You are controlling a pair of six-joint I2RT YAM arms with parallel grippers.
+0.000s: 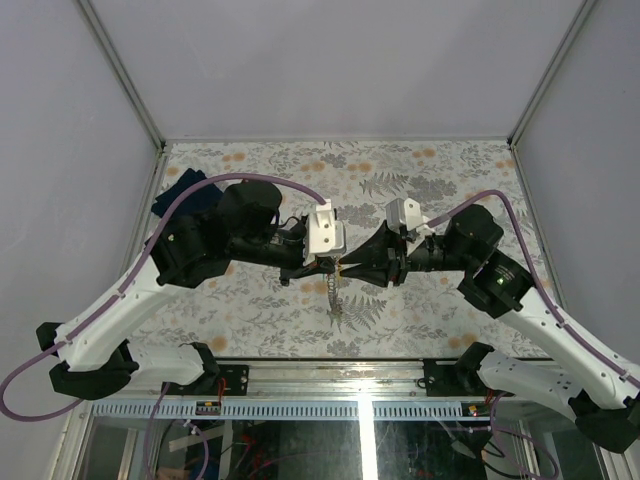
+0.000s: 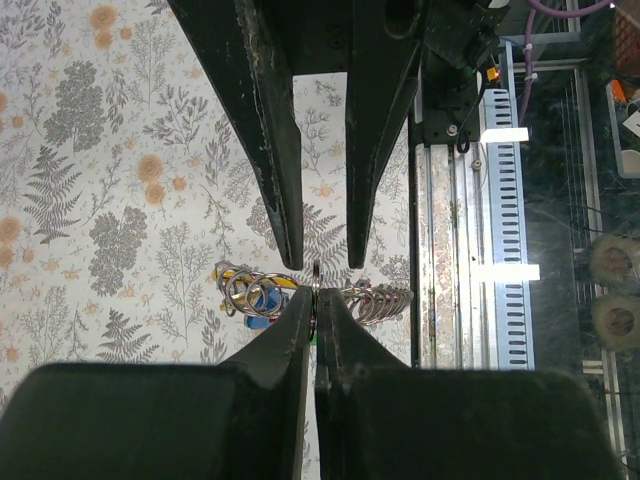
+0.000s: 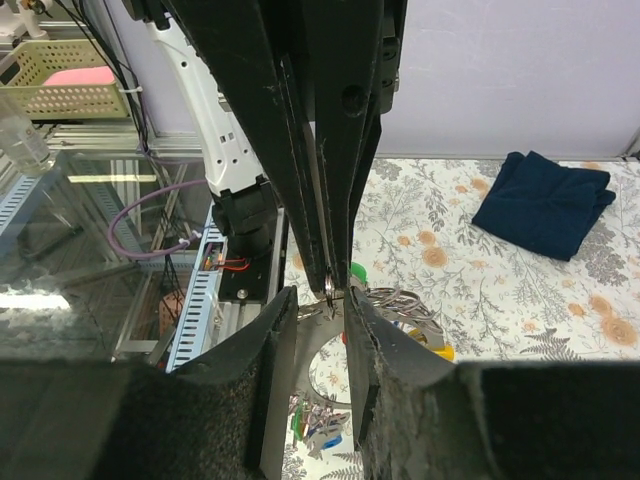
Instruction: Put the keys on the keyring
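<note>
My left gripper [image 2: 316, 300] is shut on the thin silvery keyring [image 2: 316, 272], which stands edge-on between its fingertips. The two grippers meet tip to tip above the middle of the table [image 1: 430, 180]. My right gripper [image 3: 322, 298] is open, its fingers [image 2: 285, 200] on either side of the keyring [image 3: 329, 290] with a gap on both sides. Keys [image 2: 252, 293] with blue and yellow tags hang on small rings to one side of the left fingers, and more small rings [image 2: 382, 300] sit on the other. A bunch of keys [image 1: 336, 300] dangles below.
A dark blue folded cloth [image 1: 185, 190] lies at the table's far left corner. The metal rail [image 2: 500, 200] at the near table edge runs well in front of the grippers. A yellow basket [image 3: 65, 78] stands off the table. White walls enclose the other sides.
</note>
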